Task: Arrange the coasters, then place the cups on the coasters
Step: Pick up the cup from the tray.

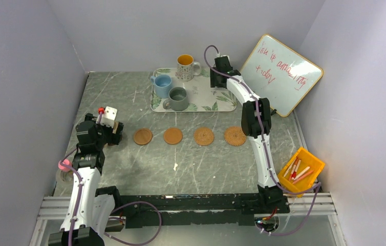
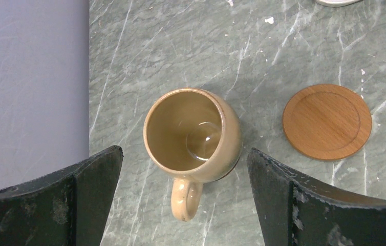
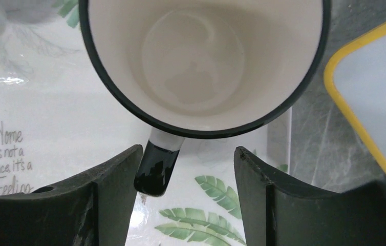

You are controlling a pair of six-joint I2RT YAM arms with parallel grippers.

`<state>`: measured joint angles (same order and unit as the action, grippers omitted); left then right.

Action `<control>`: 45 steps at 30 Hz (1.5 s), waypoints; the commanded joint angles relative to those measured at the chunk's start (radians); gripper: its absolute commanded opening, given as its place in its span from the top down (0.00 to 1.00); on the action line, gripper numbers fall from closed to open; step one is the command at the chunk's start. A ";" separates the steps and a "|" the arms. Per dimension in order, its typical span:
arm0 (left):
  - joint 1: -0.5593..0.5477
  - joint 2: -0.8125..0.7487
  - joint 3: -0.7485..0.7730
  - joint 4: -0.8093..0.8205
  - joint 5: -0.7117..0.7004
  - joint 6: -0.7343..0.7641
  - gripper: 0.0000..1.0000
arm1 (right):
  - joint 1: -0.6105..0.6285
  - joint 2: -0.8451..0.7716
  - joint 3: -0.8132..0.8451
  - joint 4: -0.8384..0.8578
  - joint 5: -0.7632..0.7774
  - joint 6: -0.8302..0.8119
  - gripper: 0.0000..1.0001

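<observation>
We see the left gripper (image 2: 185, 154) spread wide above the tan mug (image 2: 193, 136) on the table (image 2: 283, 51) beside a smooth coaster (image 2: 327, 122); the right gripper (image 3: 188, 154), jaws apart, straddles the handle (image 3: 155, 171) of the white mug (image 3: 201, 61) on the leaf-print tray (image 3: 37, 118).

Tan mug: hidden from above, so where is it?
In the left wrist view, the tan mug stands upright between the left gripper's open fingers, a smooth coaster to its right.

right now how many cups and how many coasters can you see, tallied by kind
cups: 5, patterned cup, light blue cup, grey-green cup, tan cup, dark-rimmed white cup
coasters: 4 in view, two smooth coasters, two woven coasters
total: 9
</observation>
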<state>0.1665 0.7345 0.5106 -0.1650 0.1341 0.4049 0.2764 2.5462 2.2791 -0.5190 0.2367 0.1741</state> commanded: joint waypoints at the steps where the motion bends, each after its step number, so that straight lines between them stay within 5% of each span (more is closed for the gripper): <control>1: -0.003 -0.015 -0.003 0.022 0.016 -0.002 0.04 | -0.002 -0.090 0.034 0.027 0.003 -0.010 0.28; 7: -0.004 -0.016 -0.003 0.023 0.019 -0.002 0.04 | -0.003 -0.073 0.086 0.023 0.031 -0.005 0.20; 15: -0.004 -0.017 -0.003 0.024 0.016 -0.002 0.04 | 0.002 0.028 0.271 -0.039 0.053 -0.001 0.24; 23: -0.004 -0.007 -0.003 0.026 0.020 -0.003 0.04 | 0.007 0.025 0.237 -0.042 0.043 -0.009 0.27; 34: -0.004 -0.009 -0.003 0.026 0.020 -0.002 0.04 | 0.009 -0.035 0.149 -0.004 0.091 -0.012 0.06; 45: -0.004 -0.015 -0.003 0.024 0.019 -0.003 0.04 | 0.009 0.052 0.237 -0.035 0.098 0.007 0.26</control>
<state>0.1665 0.7345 0.5106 -0.1650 0.1345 0.4049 0.2848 2.5851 2.4607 -0.5571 0.3119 0.1680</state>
